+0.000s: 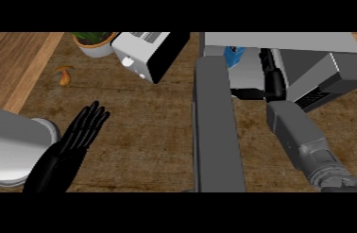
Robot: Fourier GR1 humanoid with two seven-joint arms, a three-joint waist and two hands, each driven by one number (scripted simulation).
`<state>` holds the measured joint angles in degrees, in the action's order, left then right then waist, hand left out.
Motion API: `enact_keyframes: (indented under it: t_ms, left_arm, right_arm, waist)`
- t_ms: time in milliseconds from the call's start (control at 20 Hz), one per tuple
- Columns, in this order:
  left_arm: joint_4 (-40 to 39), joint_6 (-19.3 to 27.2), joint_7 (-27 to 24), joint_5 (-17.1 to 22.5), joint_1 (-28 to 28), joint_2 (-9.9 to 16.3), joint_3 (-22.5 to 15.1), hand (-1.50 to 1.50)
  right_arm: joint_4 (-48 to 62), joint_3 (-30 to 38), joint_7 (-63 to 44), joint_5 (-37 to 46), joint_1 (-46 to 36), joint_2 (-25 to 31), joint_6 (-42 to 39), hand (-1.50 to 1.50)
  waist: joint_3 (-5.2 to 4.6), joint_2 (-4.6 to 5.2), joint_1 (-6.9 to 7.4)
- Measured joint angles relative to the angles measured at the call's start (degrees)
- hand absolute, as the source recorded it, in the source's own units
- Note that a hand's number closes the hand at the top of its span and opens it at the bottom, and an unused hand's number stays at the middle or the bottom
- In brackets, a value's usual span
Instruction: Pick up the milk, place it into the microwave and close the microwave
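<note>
The milk (234, 55), a blue and white carton, stands inside the open microwave (293, 40) at the back right. Only part of the carton shows, behind the door's top end. The microwave's grey door (216, 128) hangs wide open and juts toward me across the counter's middle. My right hand (273, 80) reaches into the cavity just right of the milk. Its fingers (266, 58) are straight, its thumb points left, and a narrow gap separates it from the carton. My left hand (82, 129) rests open at the lower left, fingers up.
A white toaster (143, 54) with a dark side sits at the back, left of the microwave. A potted plant (95, 42) stands beside it. A small orange item (65, 75) lies near the counter's left wooden edge (28, 67).
</note>
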<state>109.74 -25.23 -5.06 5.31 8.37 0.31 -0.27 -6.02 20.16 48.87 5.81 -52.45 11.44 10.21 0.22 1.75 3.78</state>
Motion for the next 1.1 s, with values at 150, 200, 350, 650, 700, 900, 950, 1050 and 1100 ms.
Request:
enact_keyframes:
  t_ms: [150,200,350,650,700,900,950,1050,1100]
  left_arm:
    - [-2.6,-1.4,-0.7,-0.3,-1.6,1.0,-0.2,-1.50]
    - [-3.0,-1.7,-0.6,-1.0,-1.8,1.0,-1.1,-1.50]
    - [-4.7,-3.2,-0.6,-2.6,-2.5,1.4,-3.5,1.50]
    - [-10.1,-4.0,-2.9,-7.2,-6.4,1.9,-6.2,1.50]
    - [-11.3,-4.4,-2.9,-7.2,-7.2,2.2,-6.0,1.50]
    - [-16.5,-3.4,-4.8,-10.0,-9.6,1.7,-7.0,1.50]
    - [-17.3,-2.7,-5.3,-11.5,-10.1,1.4,-7.8,1.50]
    - [-18.8,-1.2,-5.1,-14.0,-11.3,0.8,-10.5,1.50]
    - [-19.7,-1.9,-4.7,-14.3,-12.2,1.1,-10.9,1.50]
  right_arm:
    - [-0.4,0.2,1.7,-0.5,1.8,-1.4,-2.3,-1.50]
    - [-0.6,0.2,1.9,-0.6,2.2,-1.6,-3.1,-1.50]
    - [-1.3,0.2,4.1,-0.9,5.1,-2.6,-4.6,-1.50]
    - [-5.2,-1.3,6.7,-0.8,10.9,-4.4,-6.5,-1.50]
    - [-6.3,-1.8,6.9,-0.8,12.2,-4.3,-7.2,-1.50]
    - [-12.0,-3.8,6.1,-0.9,17.4,-4.4,-9.4,-1.50]
    - [-13.7,-4.3,5.8,-0.9,18.8,-4.3,-9.9,-1.50]
    - [-16.5,-5.3,5.6,-0.9,21.6,-4.9,-10.4,-1.50]
    - [-18.0,-5.8,5.6,-0.9,23.1,-4.6,-11.1,-1.50]
  waist:
    - [-0.05,-0.38,-0.91]
    - [-0.06,-0.53,-1.22]
    - [-0.11,-0.89,-2.01]
    - [-0.20,-1.56,-3.54]
    - [-0.21,-1.67,-3.80]
    - [-0.27,-1.97,-4.56]
    - [-0.28,-2.06,-4.79]
    - [-0.31,-2.15,-5.11]
    - [-0.31,-2.20,-5.34]
